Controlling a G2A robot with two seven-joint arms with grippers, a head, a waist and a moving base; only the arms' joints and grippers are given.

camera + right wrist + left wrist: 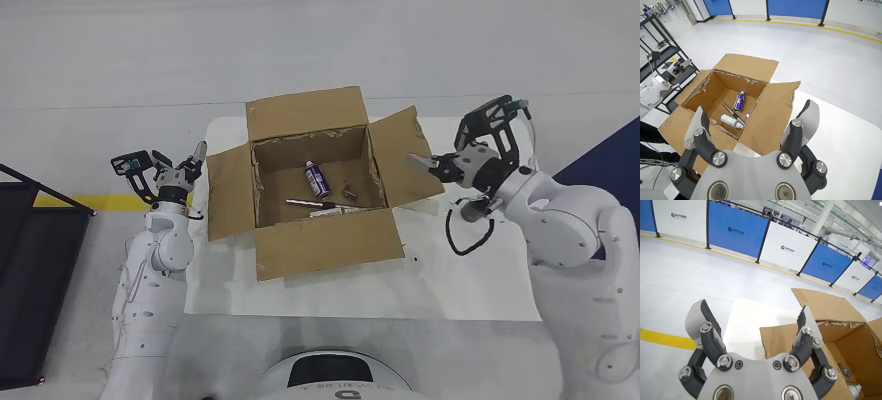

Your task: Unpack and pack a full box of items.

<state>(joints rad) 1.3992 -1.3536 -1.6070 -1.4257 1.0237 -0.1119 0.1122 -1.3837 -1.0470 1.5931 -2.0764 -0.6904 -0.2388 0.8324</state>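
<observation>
the cardboard box (pixel 300 245) sits open near the middle of the white table (pixel 450 290), all four flaps folded outward and their inner edges ragged. on its floor lie four things. a blue spray can (pixel 739 101) lies on its side toward the far wall. a slim metal rod with a black grip (pixel 732 112) lies nearer the robot, apart from the can. a white bottle (pixel 728 120) lies on its side just beside the rod, close to the near wall. a small metal piece (pixel 747 115) rests near the right-hand wall, just beside the rod's grip end.

the right gripper (pixel 754 105) hangs over the box's right flap (pixel 400 150), outside the opening, its jaws spread wide with nothing between them. the left gripper (pixel 753 306) is at the box's left side, by the outer edge of the left flap (pixel 228 195), also outside the opening. its jaws stand wide apart and hold nothing; whether either finger touches the cardboard cannot be told.

around the table is a pale floor with a yellow line (pixel 664 339) running past on the left side. a black rack (pixel 30 260) stands on the floor well apart from the table on the robot's left. a fence of blue and white panels (pixel 738 233) on black posts runs across the room behind.
</observation>
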